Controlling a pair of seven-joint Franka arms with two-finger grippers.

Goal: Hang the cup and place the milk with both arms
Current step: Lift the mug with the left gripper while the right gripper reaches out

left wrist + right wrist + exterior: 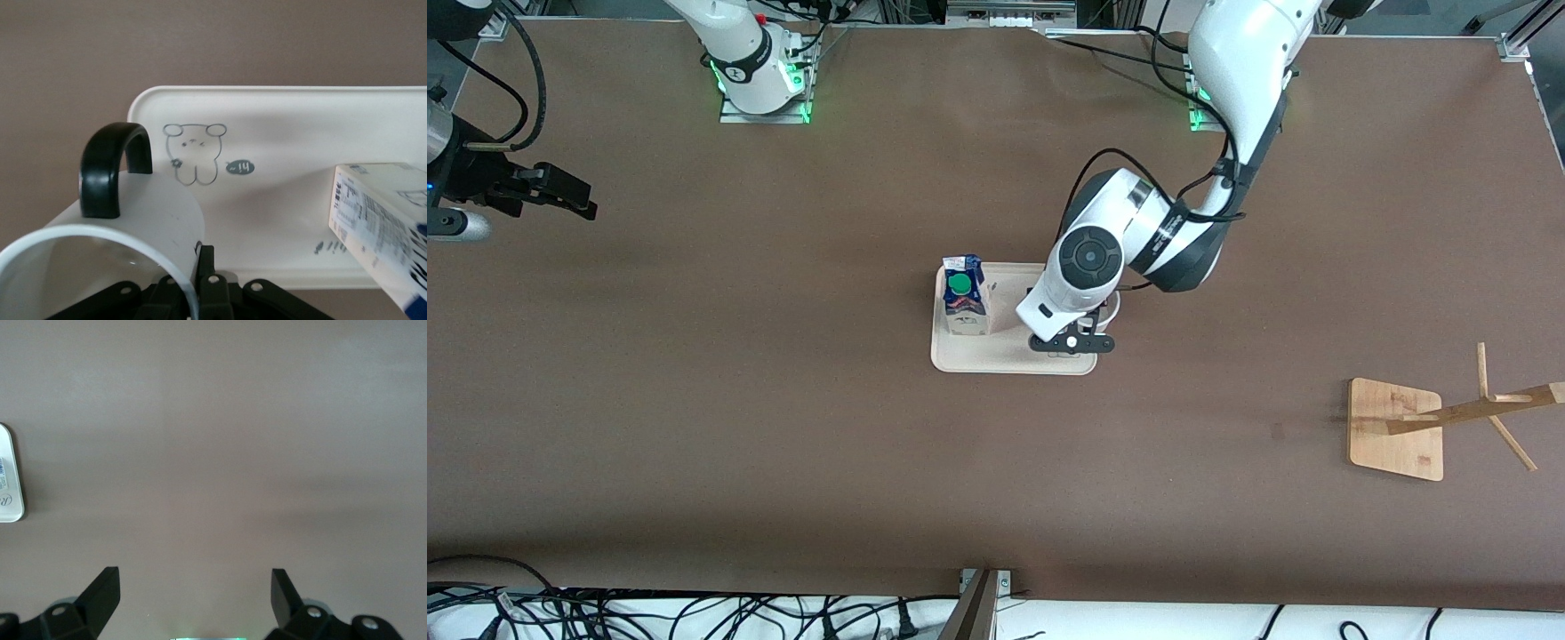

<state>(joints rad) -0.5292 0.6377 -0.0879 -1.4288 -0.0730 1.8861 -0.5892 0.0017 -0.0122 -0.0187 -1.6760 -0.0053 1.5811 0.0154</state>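
The white cup (pixel 153 213) with its black loop handle (pixel 110 167) is in the air over the cream tray (pixel 1005 356); in the front view only a bit of its rim (pixel 1112 307) shows past the arm. My left gripper (pixel 1074 342) holds it up, shut on the cup's wall near the rim, with one finger (pixel 207 260) pressed on the outside. The blue-and-white milk (pixel 964 298) with its green cap stands upright on the same tray, toward the right arm's end, and also shows in the left wrist view (pixel 380 213). My right gripper (pixel 560 191) is open and empty over bare table at its own end.
A wooden cup rack (pixel 1449 418) with slanted pegs on a square base stands near the left arm's end, nearer the front camera than the tray. A bear drawing is printed on the tray floor (pixel 193 153). A white object (pixel 8 477) shows at the edge of the right wrist view.
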